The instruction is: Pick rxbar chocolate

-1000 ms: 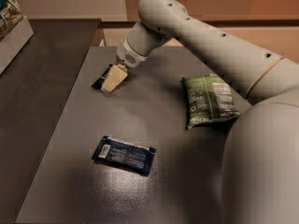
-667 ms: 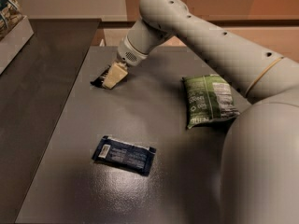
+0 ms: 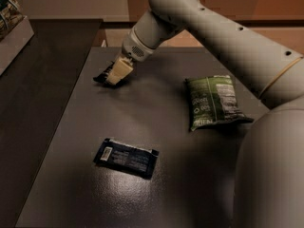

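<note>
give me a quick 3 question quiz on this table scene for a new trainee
1. True or false: the pincer is over the far left part of the table, right by the rxbar chocolate.
2. Which item lies nearest the front edge of the table? A) green chip bag B) navy-blue wrapper C) rxbar chocolate
3. Fill in: in the picture, the green chip bag lies to the ___ of the navy-blue wrapper.

Key: 1 true; 2 B; 3 right.
</note>
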`<state>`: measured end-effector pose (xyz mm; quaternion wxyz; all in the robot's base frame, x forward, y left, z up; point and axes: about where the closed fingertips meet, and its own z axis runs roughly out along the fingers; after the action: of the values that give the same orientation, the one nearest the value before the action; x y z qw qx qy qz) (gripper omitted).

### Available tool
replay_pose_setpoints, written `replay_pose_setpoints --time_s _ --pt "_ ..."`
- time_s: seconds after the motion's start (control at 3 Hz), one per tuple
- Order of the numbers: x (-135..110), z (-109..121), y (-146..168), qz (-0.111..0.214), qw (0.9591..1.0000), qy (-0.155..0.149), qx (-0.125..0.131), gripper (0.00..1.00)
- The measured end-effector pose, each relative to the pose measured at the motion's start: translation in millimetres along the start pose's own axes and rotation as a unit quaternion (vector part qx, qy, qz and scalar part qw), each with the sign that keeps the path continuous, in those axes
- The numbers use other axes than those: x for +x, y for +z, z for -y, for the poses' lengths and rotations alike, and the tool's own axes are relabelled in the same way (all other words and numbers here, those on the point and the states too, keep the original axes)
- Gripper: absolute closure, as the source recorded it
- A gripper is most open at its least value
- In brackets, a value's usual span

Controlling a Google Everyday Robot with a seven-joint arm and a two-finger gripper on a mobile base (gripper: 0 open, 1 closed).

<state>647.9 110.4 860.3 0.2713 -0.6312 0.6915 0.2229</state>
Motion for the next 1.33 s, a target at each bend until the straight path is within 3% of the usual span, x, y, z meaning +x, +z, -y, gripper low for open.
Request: replay_pose_setpoints --time_s 1.33 --pt "-58 -28 -91 0.017 0.9971 -0.073 -0.013 1.00"
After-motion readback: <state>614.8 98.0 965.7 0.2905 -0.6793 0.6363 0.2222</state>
